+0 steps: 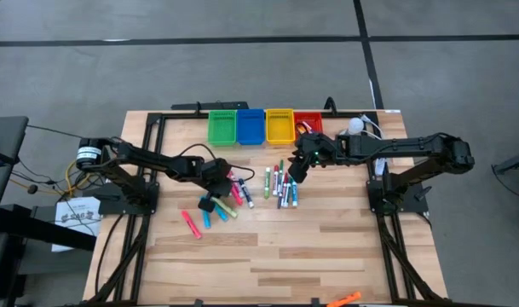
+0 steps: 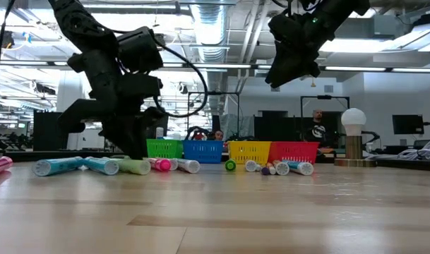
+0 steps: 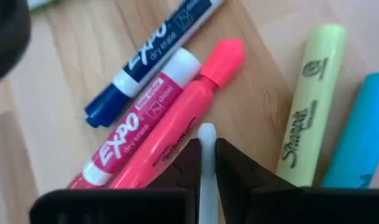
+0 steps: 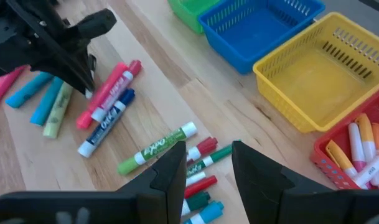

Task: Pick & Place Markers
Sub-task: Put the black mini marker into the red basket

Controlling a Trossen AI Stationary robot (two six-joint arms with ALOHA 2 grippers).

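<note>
Left pincer point(image 3: 201, 165), centre-left of the high frame, is closed with a thin white piece between its tips, amid markers point(image 3: 180, 118) on the desk point(image 3: 46, 118). What it grips is unclear, so confirm before lifting straight up. Right pincer point(image 4: 205, 165) hangs part-open, empty, above the centre markers.

Glossy smooth plastic markers point(image 3: 177, 146) lie on a slightly shiny pale wood-plank desk point(image 1: 327, 247) beside slotted shiny plastic bins point(image 4: 326, 74).
</note>
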